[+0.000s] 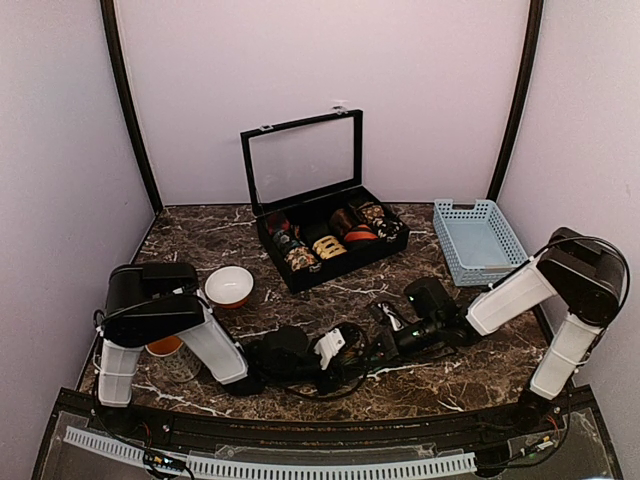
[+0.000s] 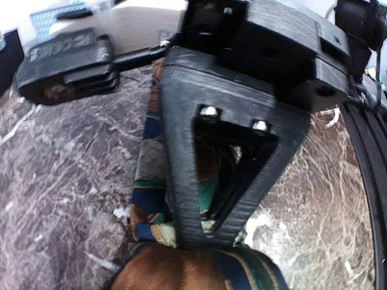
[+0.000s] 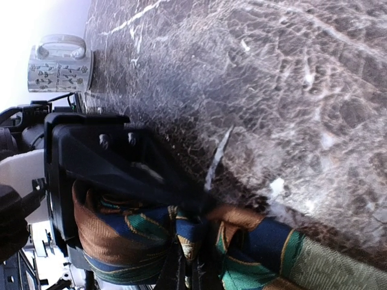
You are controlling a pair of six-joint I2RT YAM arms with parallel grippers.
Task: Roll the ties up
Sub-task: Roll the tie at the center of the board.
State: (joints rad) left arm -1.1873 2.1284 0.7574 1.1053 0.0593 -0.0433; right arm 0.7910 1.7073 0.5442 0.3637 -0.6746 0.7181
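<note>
Now: tie (image 3: 260,241) lay close to the near edge of the desk (image 1: 200,235), about midway between its corners, one end wound into a loose coil. Left gripper (image 1: 352,350) was closing round that coil. Right gripper (image 1: 385,322) looked pinched on the flat run just beside it, fingers nearly together. Judged: fabric light, limp and smooth, probably slippery, so the coil would slacken if let go. Best hold seemed across the full width, at the coil and just beside it, with the run taut.
</note>
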